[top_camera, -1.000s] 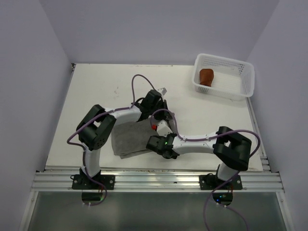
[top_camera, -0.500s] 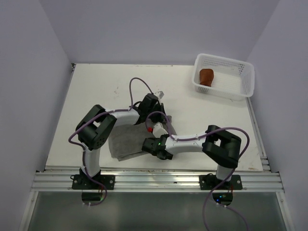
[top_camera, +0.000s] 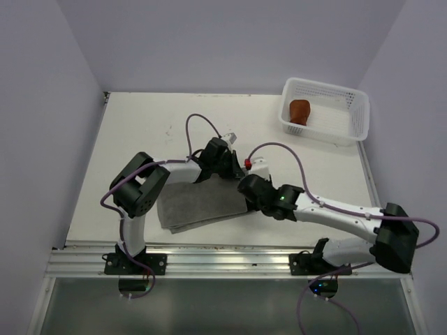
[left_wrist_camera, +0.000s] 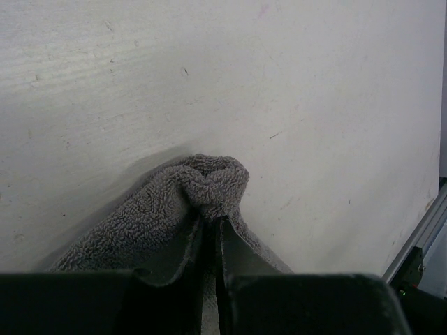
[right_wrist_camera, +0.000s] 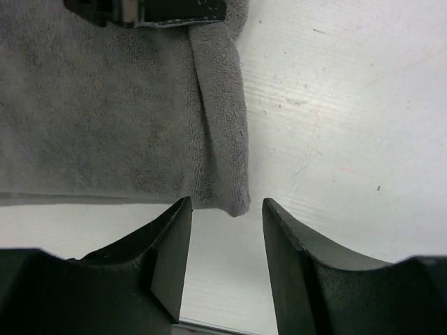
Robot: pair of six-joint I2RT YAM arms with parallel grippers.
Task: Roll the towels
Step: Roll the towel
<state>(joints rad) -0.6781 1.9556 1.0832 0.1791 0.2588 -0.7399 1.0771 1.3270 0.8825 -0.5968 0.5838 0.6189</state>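
Note:
The grey towel [top_camera: 199,206] lies spread flat on the table in front of the arm bases. My left gripper [top_camera: 227,164] is at its far right corner, shut on a bunched tuft of the grey towel [left_wrist_camera: 209,181]; the jaws [left_wrist_camera: 209,222] pinch the cloth. My right gripper [top_camera: 246,192] is at the towel's right edge and stands open [right_wrist_camera: 225,206]. The grey towel's near corner [right_wrist_camera: 234,202] lies just ahead of its fingertips, outside them. The rust-brown towel [top_camera: 300,110] sits rolled in the white basket [top_camera: 325,87].
The basket stands at the table's far right corner. The left gripper's body [right_wrist_camera: 150,10] shows at the top of the right wrist view. An aluminium rail [top_camera: 223,262] runs along the near table edge. Purple cables loop above both arms.
My right gripper has opened and let go of the grey towel. The right arm has swung out to the right, and the towel lies spread wider. The left gripper stays shut on its corner.

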